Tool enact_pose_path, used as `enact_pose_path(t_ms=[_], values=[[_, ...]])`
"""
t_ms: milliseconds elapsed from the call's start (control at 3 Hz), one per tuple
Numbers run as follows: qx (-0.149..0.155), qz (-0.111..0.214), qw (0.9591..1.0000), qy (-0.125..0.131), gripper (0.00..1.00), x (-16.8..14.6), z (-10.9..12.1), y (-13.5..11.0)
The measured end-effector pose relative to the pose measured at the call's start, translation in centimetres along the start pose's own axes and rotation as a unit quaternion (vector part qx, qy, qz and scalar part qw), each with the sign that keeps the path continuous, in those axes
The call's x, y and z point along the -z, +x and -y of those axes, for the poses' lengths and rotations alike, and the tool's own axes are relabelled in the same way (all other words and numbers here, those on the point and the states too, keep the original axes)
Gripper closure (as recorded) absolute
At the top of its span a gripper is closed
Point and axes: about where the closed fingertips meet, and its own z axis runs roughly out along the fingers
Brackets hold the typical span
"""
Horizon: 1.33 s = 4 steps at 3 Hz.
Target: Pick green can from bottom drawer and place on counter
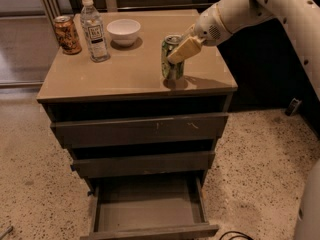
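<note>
The green can point(171, 69) stands upright on the counter point(125, 69), near its front right part, with its silver top showing. My gripper point(181, 50) reaches in from the upper right and is shut on the green can, one tan finger point(184, 49) lying across its upper side. The bottom drawer point(148, 209) is pulled open below and its tray shows nothing inside.
An orange-brown can point(67, 34), a water bottle point(94, 29) and a white bowl point(123, 31) stand at the back left of the counter. Two wider drawers point(140, 131) above the bottom one are partly open. Speckled floor surrounds the cabinet; a dark cable point(235, 235) lies at the bottom right.
</note>
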Motion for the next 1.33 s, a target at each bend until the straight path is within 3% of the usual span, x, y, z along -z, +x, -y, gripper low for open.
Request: enact_pose_path(t_ms=[667,1000,1333], values=[[0.017,0.013,0.9998,0.002,1.0,-3.4,3.2,0.6],[0.017,0.017,0.9997,-0.002,1.0,-4.1,3.2,1.0],[0.017,0.017,0.9997,-0.003,0.84,-4.1,3.2,1.0]])
